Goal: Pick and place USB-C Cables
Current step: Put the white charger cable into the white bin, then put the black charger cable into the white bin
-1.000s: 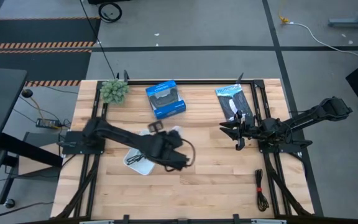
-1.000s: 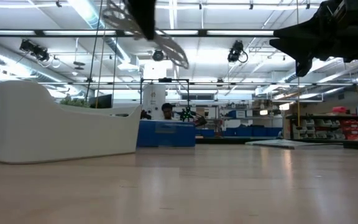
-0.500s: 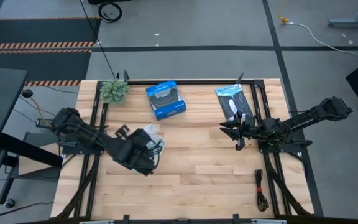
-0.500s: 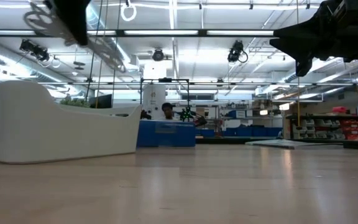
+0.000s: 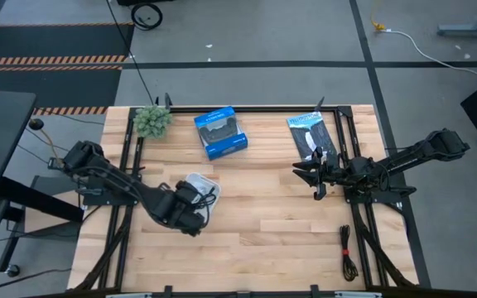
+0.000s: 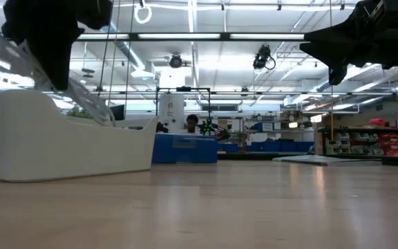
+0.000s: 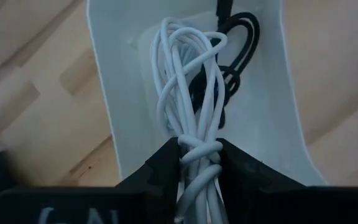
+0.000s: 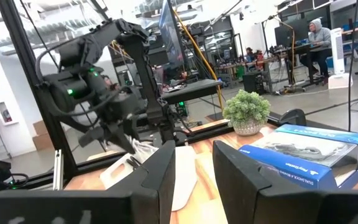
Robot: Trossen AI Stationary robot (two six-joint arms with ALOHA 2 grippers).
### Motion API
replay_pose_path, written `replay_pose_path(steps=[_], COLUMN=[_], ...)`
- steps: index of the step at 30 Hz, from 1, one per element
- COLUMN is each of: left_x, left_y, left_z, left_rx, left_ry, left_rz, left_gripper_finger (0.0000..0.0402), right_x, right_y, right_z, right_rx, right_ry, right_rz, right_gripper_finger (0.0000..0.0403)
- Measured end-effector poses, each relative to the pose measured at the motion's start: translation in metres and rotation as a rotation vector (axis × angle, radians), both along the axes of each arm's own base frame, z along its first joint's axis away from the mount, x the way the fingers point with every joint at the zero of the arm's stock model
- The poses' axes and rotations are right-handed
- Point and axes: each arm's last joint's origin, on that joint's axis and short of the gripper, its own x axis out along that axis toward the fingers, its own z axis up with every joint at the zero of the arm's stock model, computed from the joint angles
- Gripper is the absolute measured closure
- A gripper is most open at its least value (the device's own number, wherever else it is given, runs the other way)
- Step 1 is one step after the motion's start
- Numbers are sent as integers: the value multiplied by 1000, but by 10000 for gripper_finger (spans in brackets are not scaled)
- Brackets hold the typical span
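My left gripper (image 5: pixel 190 201) hovers over a white tray (image 5: pixel 204 179) at the table's left middle and is shut on a white USB-C cable bundle (image 7: pixel 188 81). A black cable bundle (image 7: pixel 236 38) lies in the tray's hollow under the white loops. Another black cable with a red tie (image 5: pixel 348 252) lies on the table near the right near corner. My right gripper (image 5: pixel 313 175) waits above the table's right middle, open and touching nothing. The grey-blue cable is not visible. My left gripper pinches the white cable bundle at its wrapped end (image 7: pixel 199 152) between its two fingers (image 7: pixel 166 165), coming from above and lying along the bundle. The loops reach out past the fingertips over the tray's hollow; whether they rest on the tray cannot be told.
A blue box (image 5: pixel 220 131) and a small green plant (image 5: pixel 151 120) stand near the far edge. A flat black packet with white print (image 5: pixel 310 136) lies far right, just behind the right gripper. Bare wood (image 5: pixel 263 215) lies between the two arms.
My left gripper has carried the white cable from the table's middle toward the left edge and come down over the white tray, keeping its hold. The right arm has kept still.
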Motion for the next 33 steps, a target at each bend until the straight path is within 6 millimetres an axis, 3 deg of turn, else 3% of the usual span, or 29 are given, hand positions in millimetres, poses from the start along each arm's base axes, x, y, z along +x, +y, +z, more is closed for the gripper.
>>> replay_pose_path(steps=[7, 16, 24, 28, 33], left_x=[7, 7, 9, 13, 20], left_y=[13, 29, 29, 30, 30], left_z=[-28, -49, -48, -31, -5], left_rx=[-18, -36, -57, -48, 8], left_ry=[-40, -23, -16, 11, -9], left_rz=[-19, -16, -36, -42, -70], left_gripper_finger=[305, 293, 201, 173, 172], right_x=[0, 0, 0, 0, 0], right_y=[0, 0, 0, 0, 0], right_z=[0, 0, 0, 0, 0], right_rx=[0, 0, 0, 0, 0], right_ry=[0, 0, 0, 0, 0], right_rz=[0, 0, 0, 0, 0], right_gripper_finger=[289, 289, 289, 289, 289])
